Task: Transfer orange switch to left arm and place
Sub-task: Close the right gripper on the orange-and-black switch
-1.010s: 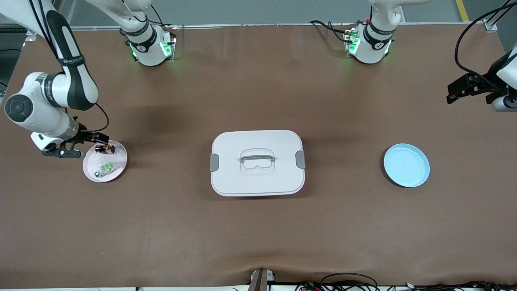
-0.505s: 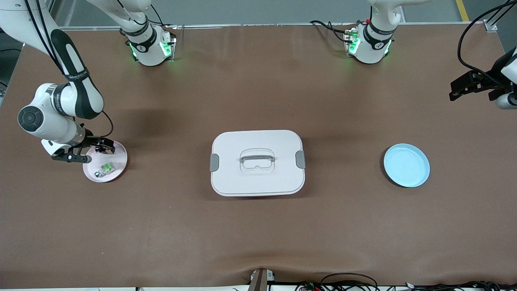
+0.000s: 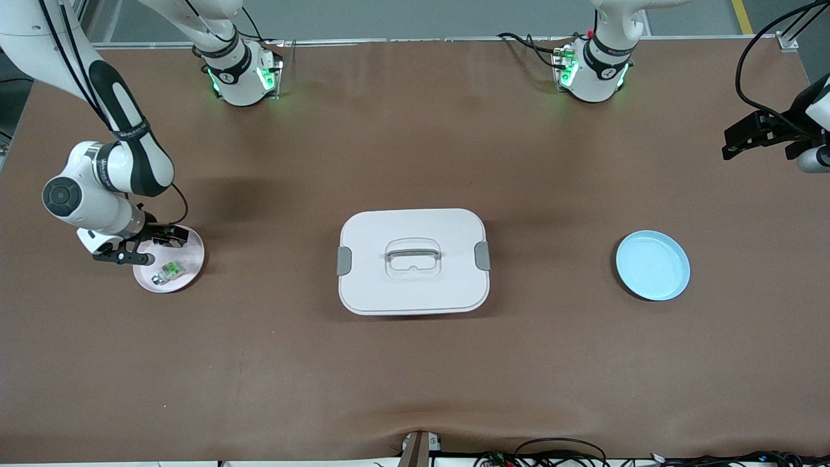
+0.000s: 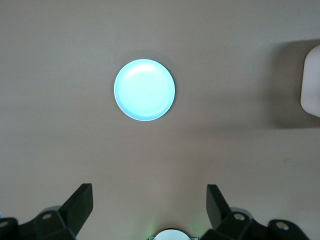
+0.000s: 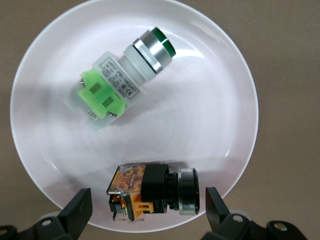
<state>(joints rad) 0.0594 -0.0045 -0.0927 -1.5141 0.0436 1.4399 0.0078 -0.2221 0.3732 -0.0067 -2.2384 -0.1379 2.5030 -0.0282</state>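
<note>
The orange switch (image 5: pixel 152 192) lies on its side near the rim of the pink plate (image 3: pixel 188 267), between the spread fingers of my right gripper (image 5: pixel 148 212), which is open and touches nothing. In the front view my right gripper (image 3: pixel 152 245) hangs over that plate and covers most of the switch. The white box (image 3: pixel 413 261) stands mid-table with its lid on. My left gripper (image 3: pixel 739 139) waits, open and empty, high over the left arm's end of the table. In its wrist view, the left gripper (image 4: pixel 148 210) shows bare table and the edge of a white robot part between its fingers.
A pale, green-topped switch (image 5: pixel 125 85) shares the pink plate (image 5: pixel 225 100). It also shows in the front view as the green switch (image 3: pixel 170 268), nearer the front camera than the gripper. An empty blue plate (image 3: pixel 652 265) sits toward the left arm's end; the blue plate (image 4: pixel 144 90) and a box corner (image 4: pixel 312 80) show from the left wrist.
My right arm has shifted toward the pink plate and come down, so its open fingers now straddle the orange switch. The left gripper drifted slightly toward the table's end, then held still.
</note>
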